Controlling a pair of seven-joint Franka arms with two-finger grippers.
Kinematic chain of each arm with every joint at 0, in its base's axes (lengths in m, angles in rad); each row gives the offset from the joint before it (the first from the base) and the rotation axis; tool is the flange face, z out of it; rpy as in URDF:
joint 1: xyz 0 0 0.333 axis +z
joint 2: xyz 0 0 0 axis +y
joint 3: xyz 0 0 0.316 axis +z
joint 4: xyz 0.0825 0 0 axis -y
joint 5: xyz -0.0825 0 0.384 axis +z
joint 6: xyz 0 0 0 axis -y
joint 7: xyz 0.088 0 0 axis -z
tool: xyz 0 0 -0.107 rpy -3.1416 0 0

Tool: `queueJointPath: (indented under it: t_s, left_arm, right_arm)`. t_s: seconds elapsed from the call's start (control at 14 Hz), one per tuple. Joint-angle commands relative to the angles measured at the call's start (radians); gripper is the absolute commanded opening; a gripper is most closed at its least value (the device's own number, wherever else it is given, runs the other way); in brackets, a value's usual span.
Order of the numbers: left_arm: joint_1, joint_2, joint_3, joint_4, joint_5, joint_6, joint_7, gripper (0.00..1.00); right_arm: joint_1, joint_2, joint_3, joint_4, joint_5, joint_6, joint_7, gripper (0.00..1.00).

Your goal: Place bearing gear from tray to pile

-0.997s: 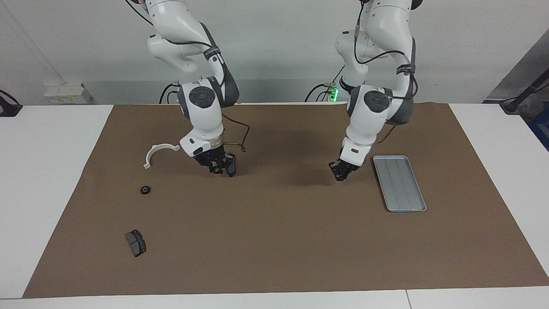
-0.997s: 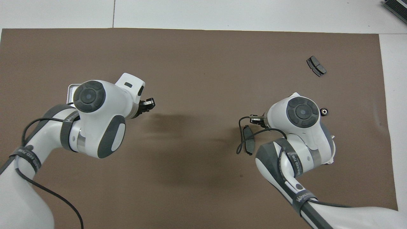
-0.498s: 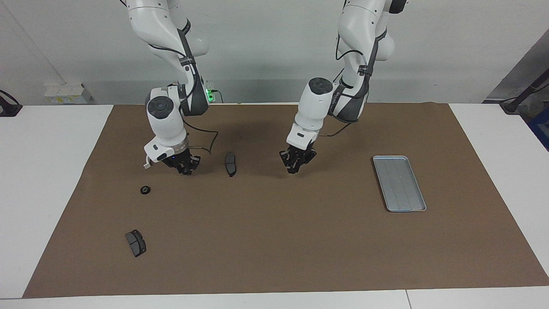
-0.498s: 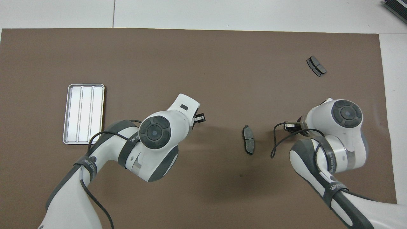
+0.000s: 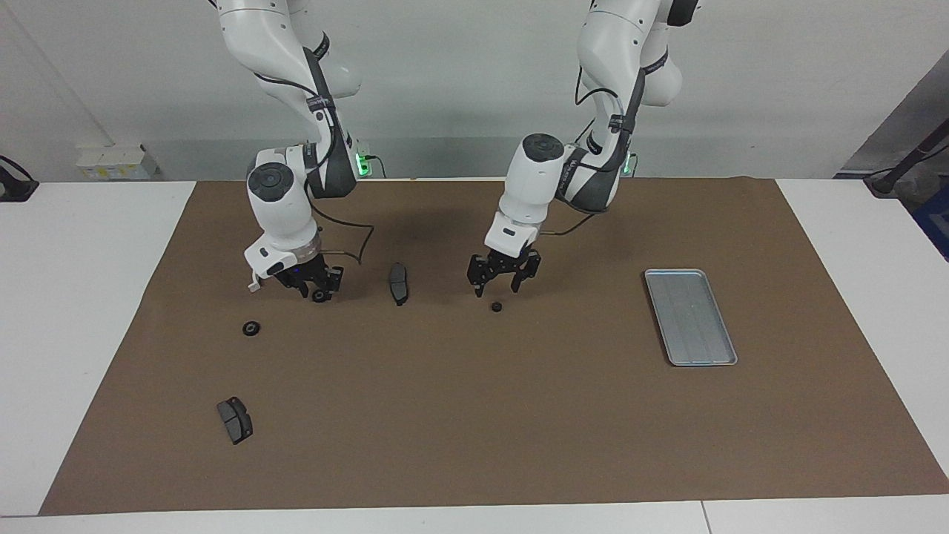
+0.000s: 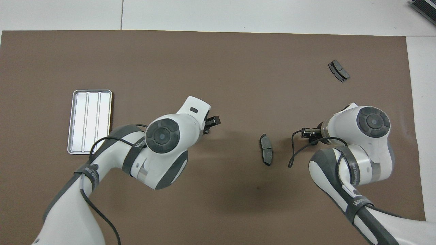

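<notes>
The silver-grey tray [image 5: 689, 317] lies empty toward the left arm's end of the table; it also shows in the overhead view [image 6: 89, 121]. My left gripper [image 5: 504, 280] is open just over a small black bearing gear [image 5: 496, 306] lying on the mat mid-table. My right gripper [image 5: 317, 294] is open over another small ring-shaped gear [image 5: 319, 297], low over the mat beside the white bracket [image 5: 254, 282], which the arm mostly hides. A third gear [image 5: 251, 328] lies on the mat near it. One brake pad [image 5: 398, 282] lies between the two grippers, the other brake pad [image 5: 235, 419] farther from the robots.
A brown mat [image 5: 474, 415] covers the white table. In the overhead view the left gripper [image 6: 210, 123] and right gripper [image 6: 306, 133] flank the nearer brake pad [image 6: 266, 153]; the other pad [image 6: 339, 70] lies farther out.
My left gripper moved from beside the tray to mid-table, then opened and left a gear on the mat. My right gripper moved from beside the brake pad toward the white bracket.
</notes>
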Motion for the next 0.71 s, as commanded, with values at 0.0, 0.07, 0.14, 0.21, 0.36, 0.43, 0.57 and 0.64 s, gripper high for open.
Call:
queueJointPath:
  t_s: [0.0,0.07,0.14,0.21,0.36,0.43,0.57,0.64]
  left_arm:
    - [0.167,-0.035,-0.006,0.131,0.012,-0.264,0.166,0.93]
    - [0.231,-0.037,-0.009,0.174,0.006,-0.353,0.256,0.93]
    - [0.285,-0.038,-0.011,0.217,0.001,-0.425,0.338,0.93]
    - [0.336,-0.038,-0.009,0.257,0.001,-0.494,0.413,0.93]
    - [0.417,-0.038,-0.003,0.342,0.003,-0.624,0.557,0.93]
    - [0.451,-0.038,-0.002,0.378,0.01,-0.686,0.611,0.93]
    - [0.496,-0.061,0.0,0.429,0.015,-0.802,0.669,0.93]
    - [0.507,-0.073,0.001,0.443,0.016,-0.844,0.686,0.93]
  right_arm:
    - [0.041,0.026,0.005,0.122,0.024,-0.048,0.036,1.0]
    - [0.059,0.04,0.005,0.174,0.025,-0.082,0.053,1.0]
    - [0.088,0.056,0.005,0.22,0.025,-0.106,0.085,1.0]
    - [0.128,0.066,0.005,0.247,0.028,-0.106,0.134,1.0]
    - [0.191,0.084,0.005,0.28,0.03,-0.091,0.209,1.0]
    - [0.228,0.096,0.005,0.297,0.03,-0.09,0.248,1.0]
    - [0.313,0.141,0.005,0.349,0.025,-0.088,0.355,1.0]
    - [0.341,0.164,0.005,0.373,0.022,-0.086,0.396,1.0]
